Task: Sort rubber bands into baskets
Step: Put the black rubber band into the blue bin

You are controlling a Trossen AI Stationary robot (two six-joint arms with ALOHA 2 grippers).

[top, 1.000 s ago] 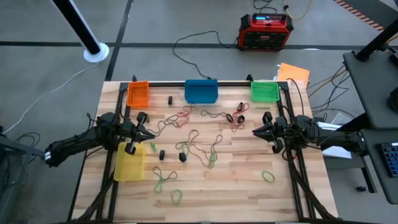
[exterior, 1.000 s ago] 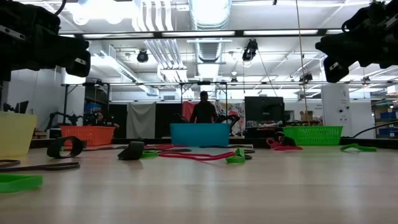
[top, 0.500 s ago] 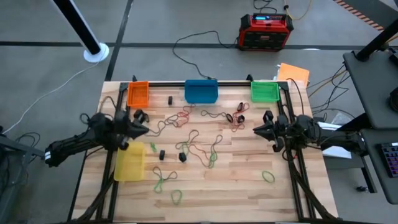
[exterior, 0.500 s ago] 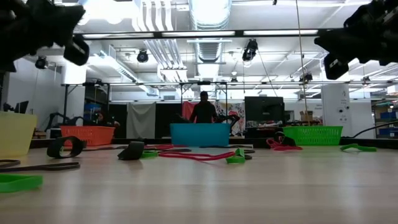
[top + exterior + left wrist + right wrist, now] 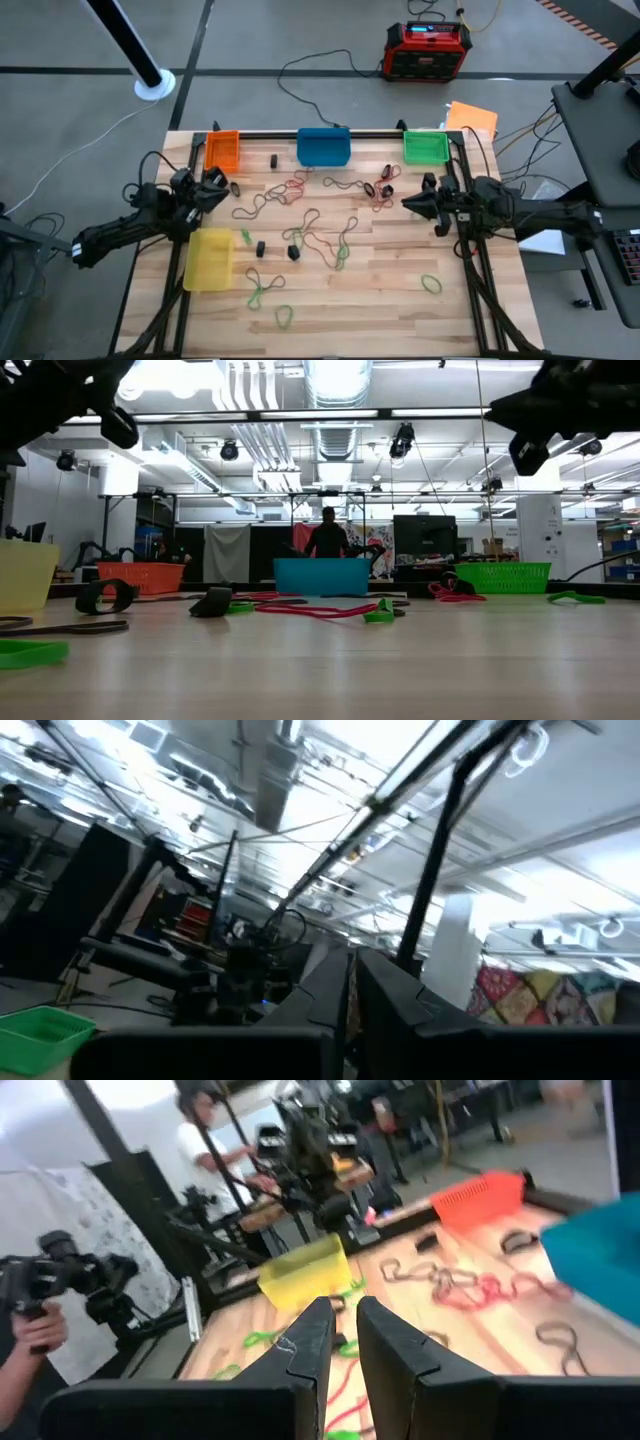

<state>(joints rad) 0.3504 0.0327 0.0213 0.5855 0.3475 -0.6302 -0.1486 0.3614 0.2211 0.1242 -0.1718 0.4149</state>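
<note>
Rubber bands (image 5: pixel 320 235) in green, red-brown, tan and black lie loose across the middle of the wooden table. Along the far edge stand the orange basket (image 5: pixel 222 151), the blue basket (image 5: pixel 323 146) and the green basket (image 5: pixel 426 147). The yellow basket (image 5: pixel 209 258) stands near the left side. My left gripper (image 5: pixel 218 183) hovers by the orange basket, tipped upward, shut and empty (image 5: pixel 351 985). My right gripper (image 5: pixel 408 203) hovers level at the table's right side and points toward the bands. Its fingers (image 5: pixel 310 1342) stand almost together with nothing between them.
A red-and-black power box (image 5: pixel 427 50) with cables sits on the floor beyond the far edge. An orange sheet (image 5: pixel 472 118) lies off the far right corner. A person (image 5: pixel 327 535) stands far behind the table. More people (image 5: pixel 205 1140) are beyond the left side.
My left gripper has risen, rolled and tipped its fingers upward, swinging toward the orange basket. My right gripper has risen a little and edged toward the table's middle, rolling slightly. Neither has changed its opening. No band or basket has moved.
</note>
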